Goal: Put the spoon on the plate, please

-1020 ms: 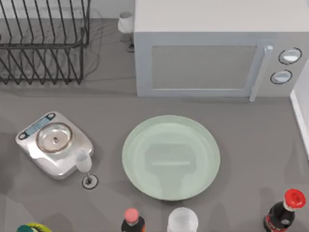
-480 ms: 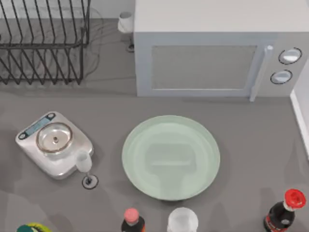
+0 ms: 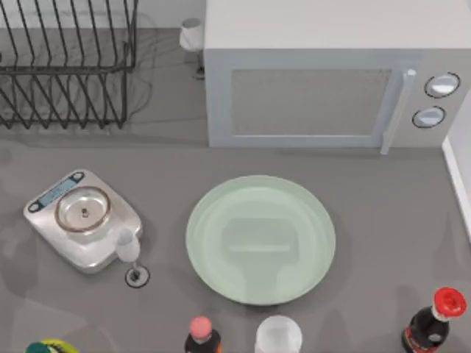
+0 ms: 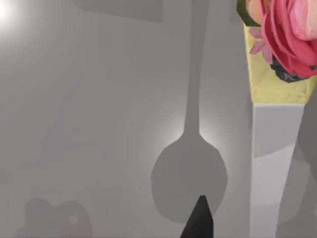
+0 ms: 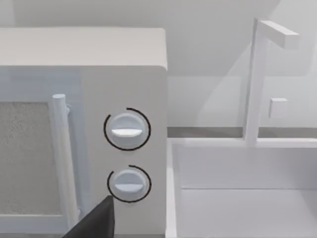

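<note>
While the mint-green plate (image 3: 260, 240) sat bare, the spoon (image 4: 190, 163) lay flat, oval bowl below the left tool (image 4: 198, 220); finger state indeterminable.

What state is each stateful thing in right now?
plate: empty, flat on the table
spoon: lying flat on the table, not held
microwave: door shut
stemmed glass: upright, beside the scale
kitchen scale: pan bare
red-capped bottle: upright, capped
left tool: just above spoon bowl
</note>
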